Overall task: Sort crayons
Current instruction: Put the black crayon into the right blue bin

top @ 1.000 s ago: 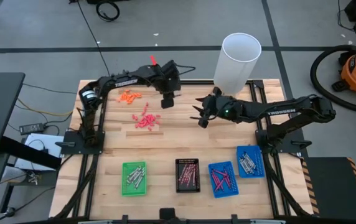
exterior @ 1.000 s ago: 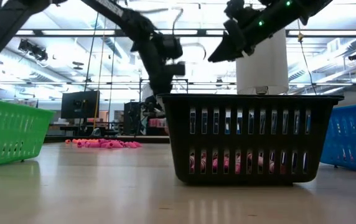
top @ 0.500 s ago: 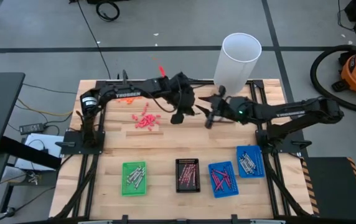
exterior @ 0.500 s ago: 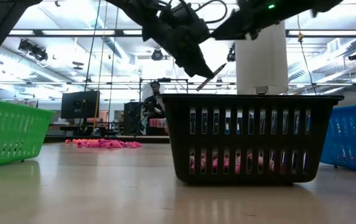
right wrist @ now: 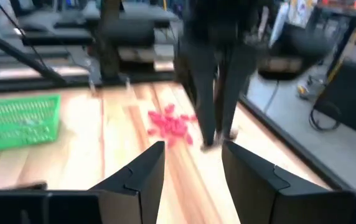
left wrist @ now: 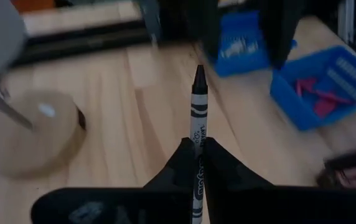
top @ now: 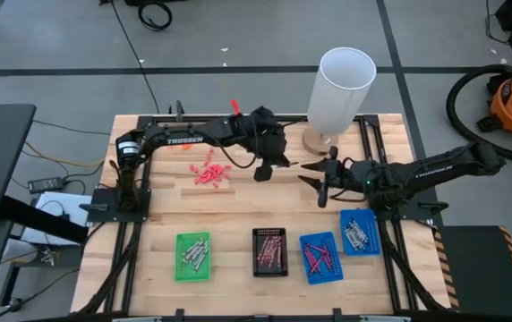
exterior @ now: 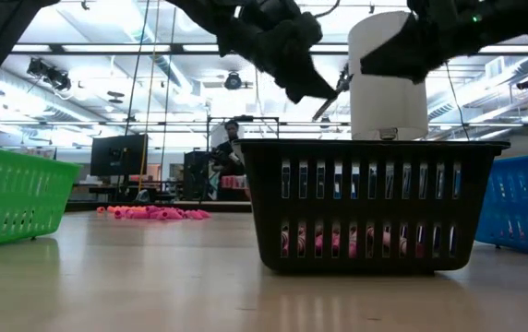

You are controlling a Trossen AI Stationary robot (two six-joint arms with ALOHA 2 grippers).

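Sorting is well advanced, with two piles left.
Four trays hold crayons; a pink and an orange heap (top: 209,173) wait on the table (top: 238,206). Left end effector (top: 265,170) pinches a black crayon (left wrist: 197,124) above the middle; right end effector (top: 326,185) hangs spread, empty. Tray contents are too small to count.

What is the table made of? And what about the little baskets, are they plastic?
The table looks like wood: pale planks with grain lines and seams, with a smooth, slightly shiny top. The green basket, black basket and blue baskets look like moulded plastic: bright even colour and thin slotted walls. I can't be fully sure from looks alone.
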